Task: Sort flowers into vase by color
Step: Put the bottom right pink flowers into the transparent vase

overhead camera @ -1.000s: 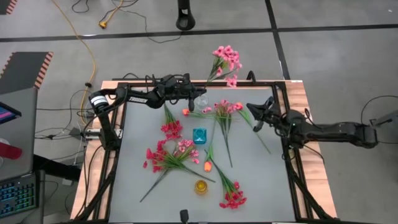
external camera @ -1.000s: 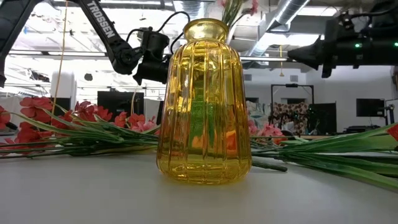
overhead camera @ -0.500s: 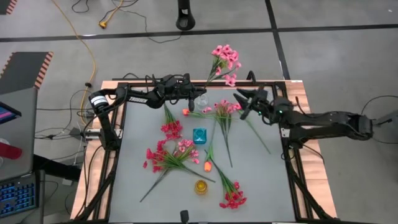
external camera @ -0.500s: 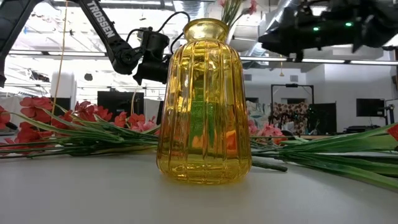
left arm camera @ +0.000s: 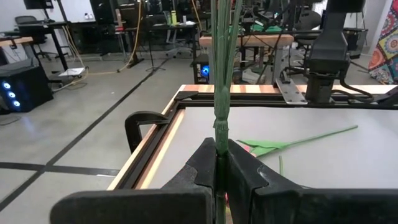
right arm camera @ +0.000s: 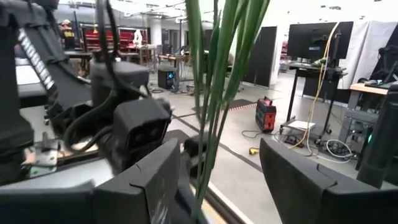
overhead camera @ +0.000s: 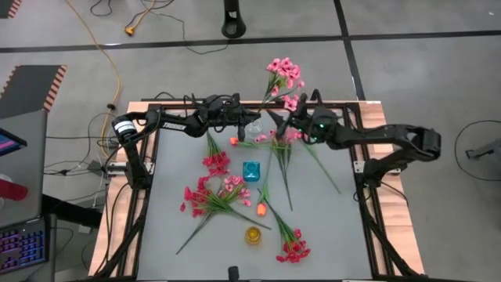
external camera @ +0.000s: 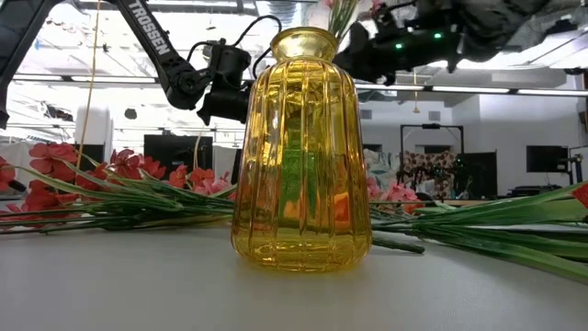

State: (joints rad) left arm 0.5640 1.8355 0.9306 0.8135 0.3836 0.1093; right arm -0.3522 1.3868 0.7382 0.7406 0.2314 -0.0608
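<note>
My left gripper (overhead camera: 240, 118) is at the table's far edge, shut on the green stems of a deep-pink spray (overhead camera: 283, 74) whose blossoms rise above it. A clear vase (overhead camera: 253, 126) stands right beside it. My right gripper (overhead camera: 282, 123) is open just to the right. The spray's stems (right arm camera: 211, 106) stand between its fingers, and I cannot tell if they touch. Red, pink and light-pink sprays (overhead camera: 210, 197) and orange buds (overhead camera: 261, 209) lie flat on the table. My left gripper pinches the spray's bundled green stems (left arm camera: 221, 134) between its two fingers, which come level from the table's left and lie across the stems. The stems stand upright above the fingers. Their lower end is hidden behind the fingers.
A teal vase (overhead camera: 250, 171) stands mid-table and a yellow vase (overhead camera: 252, 234) near the front edge; the yellow vase fills the low view (external camera: 300, 152). Another pink spray (overhead camera: 280, 139) lies just below the right gripper. The black table frame (overhead camera: 356, 106) runs around the edges.
My right gripper has moved from the table's right side toward the far left, up to the pink spray that my left gripper holds, and its open fingers now stand around the stems. The left gripper and the spray have kept still.
</note>
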